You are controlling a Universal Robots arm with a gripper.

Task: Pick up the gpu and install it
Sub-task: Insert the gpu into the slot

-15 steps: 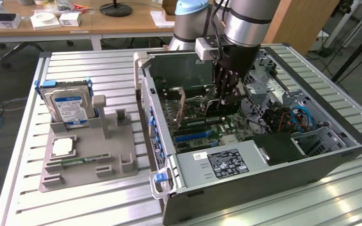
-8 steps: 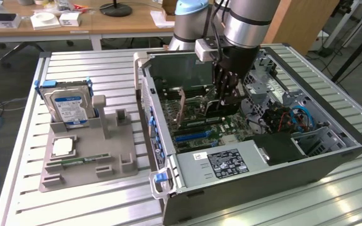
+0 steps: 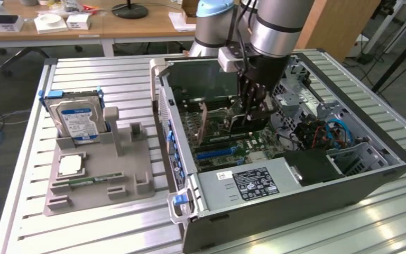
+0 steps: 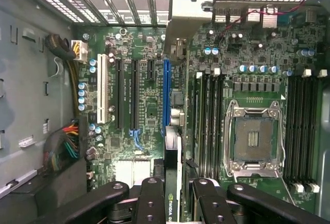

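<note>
Your gripper [image 4: 178, 208] is partly closed, clamped on the gpu [image 4: 172, 177], which it holds edge-on inside the case. The card hangs just off the side of the blue slot [image 4: 166, 95]. Its long axis runs in line with that slot. I judge it not yet seated.
</note>
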